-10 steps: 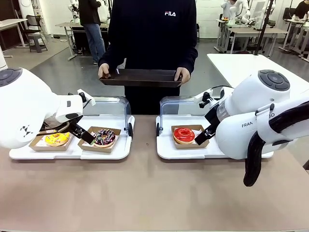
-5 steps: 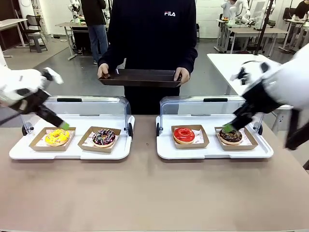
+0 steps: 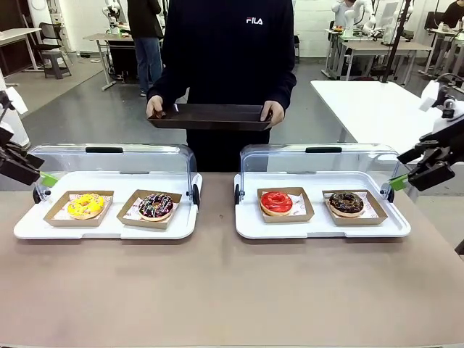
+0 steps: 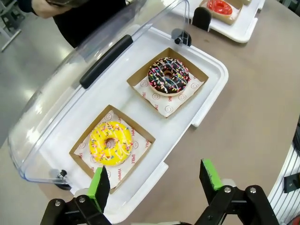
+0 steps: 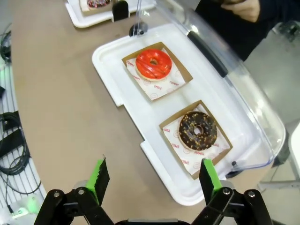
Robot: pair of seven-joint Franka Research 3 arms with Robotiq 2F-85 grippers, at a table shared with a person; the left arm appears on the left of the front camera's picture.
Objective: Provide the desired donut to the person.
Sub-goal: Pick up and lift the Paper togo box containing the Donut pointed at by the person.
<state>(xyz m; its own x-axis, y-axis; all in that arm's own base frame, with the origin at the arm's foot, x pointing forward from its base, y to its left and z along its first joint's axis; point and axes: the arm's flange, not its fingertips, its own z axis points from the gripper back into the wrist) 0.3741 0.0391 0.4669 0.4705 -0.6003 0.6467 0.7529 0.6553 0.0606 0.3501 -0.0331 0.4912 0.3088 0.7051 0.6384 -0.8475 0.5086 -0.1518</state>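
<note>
From the front, the person stands beyond the tabletop's far edge, gripping one dark serving tray. The wrist views add that the left claw and right claw gape apart, empty. Four donuts, two white trays: yellow donut and sprinkled donut on the left tray, red donut and chocolate donut on the right tray, both nearer the far edge.
</note>
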